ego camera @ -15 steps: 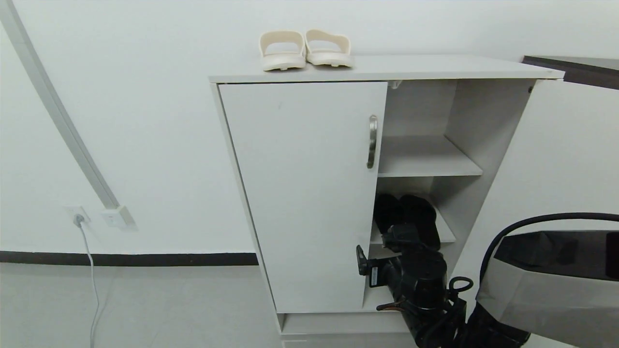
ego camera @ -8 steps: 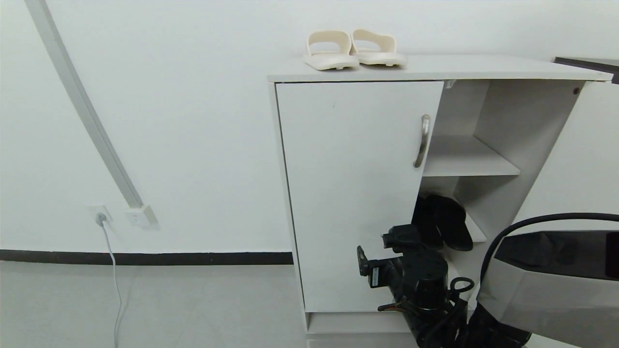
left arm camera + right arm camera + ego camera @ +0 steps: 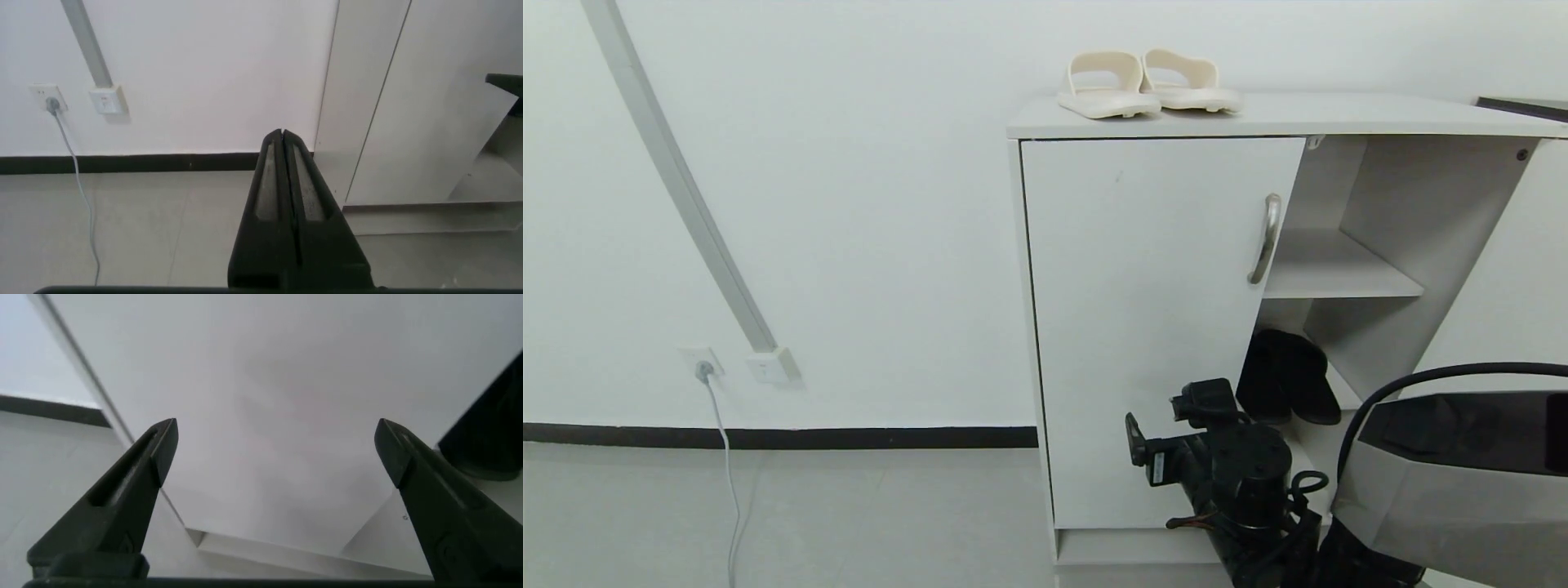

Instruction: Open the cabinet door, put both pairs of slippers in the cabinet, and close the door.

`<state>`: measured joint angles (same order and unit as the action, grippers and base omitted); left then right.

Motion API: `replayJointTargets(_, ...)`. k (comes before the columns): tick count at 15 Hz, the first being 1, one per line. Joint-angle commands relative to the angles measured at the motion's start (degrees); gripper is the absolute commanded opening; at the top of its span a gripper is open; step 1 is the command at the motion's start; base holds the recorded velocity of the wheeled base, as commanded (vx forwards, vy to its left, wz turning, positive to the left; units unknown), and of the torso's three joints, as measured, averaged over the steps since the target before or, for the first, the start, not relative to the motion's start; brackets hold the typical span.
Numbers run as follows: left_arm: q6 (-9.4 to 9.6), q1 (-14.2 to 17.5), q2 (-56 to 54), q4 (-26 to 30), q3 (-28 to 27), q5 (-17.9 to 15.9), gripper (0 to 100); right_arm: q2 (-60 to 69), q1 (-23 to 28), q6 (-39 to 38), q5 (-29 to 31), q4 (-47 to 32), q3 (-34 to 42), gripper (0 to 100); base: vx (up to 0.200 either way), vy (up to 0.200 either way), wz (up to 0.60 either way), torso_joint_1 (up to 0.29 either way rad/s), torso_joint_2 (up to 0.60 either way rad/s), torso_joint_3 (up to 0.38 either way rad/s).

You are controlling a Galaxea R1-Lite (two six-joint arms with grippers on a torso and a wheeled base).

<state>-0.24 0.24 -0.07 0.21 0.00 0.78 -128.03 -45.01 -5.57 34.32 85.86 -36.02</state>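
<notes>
Slippers (image 3: 1149, 82) in cream wait atop the cabinet (image 3: 1339, 114); the black pair (image 3: 1290, 376) sits inside. Right gripper (image 3: 276, 429) spread, left gripper (image 3: 282, 139) pressed together. Best to reach high and pinch both straps squarely.

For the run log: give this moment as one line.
black slippers: on lower shelf | cream slippers: on cabinet top | right-hand door: open | left gripper: shut | right gripper: open

1. One cabinet (image 3: 1258, 126), with two doors: a shut door (image 3: 1152, 327) and an open door (image 3: 1503, 286).
2. Two cream slippers (image 3: 1107, 86) on the cabinet's top.
3. Two black slippers (image 3: 1298, 376) inside the cabinet.
4. Two wall sockets (image 3: 772, 366) left of the cabinet.
</notes>
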Motion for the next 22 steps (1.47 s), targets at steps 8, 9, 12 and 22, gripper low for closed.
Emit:
replayJointTargets(8, -0.02, 0.0, 0.1, 0.0, 0.0, 0.1, 0, -0.4, -0.1, -0.1, -0.1, 1.8, 2.1, 100, 0.0, 0.0, 0.0, 0.0, 0.0, 0.0)
replayJointTargets(9, -0.02, 0.0, 0.1, 0.1, 0.0, 0.0, 0, -0.4, -0.1, -0.1, -0.5, 1.8, 2.3, 100, 0.0, 0.0, 0.0, -0.002, -0.14, -0.163)
replayJointTargets(12, -0.02, 0.0, 0.1, 0.1, 0.0, 0.0, 0, -0.3, -0.1, -0.1, -0.5, 1.8, 2.3, 100, 0.0, 0.0, 0.0, 0.02, -0.24, -0.333)
replayJointTargets(22, -0.02, 0.0, 0.1, 0.0, 0.0, 0.0, 0, -0.1, 0.1, 0.0, -0.4, 2.6, 2.9, 100, 0.0, 0.0, 0.0, 0.094, -0.47, -0.348)
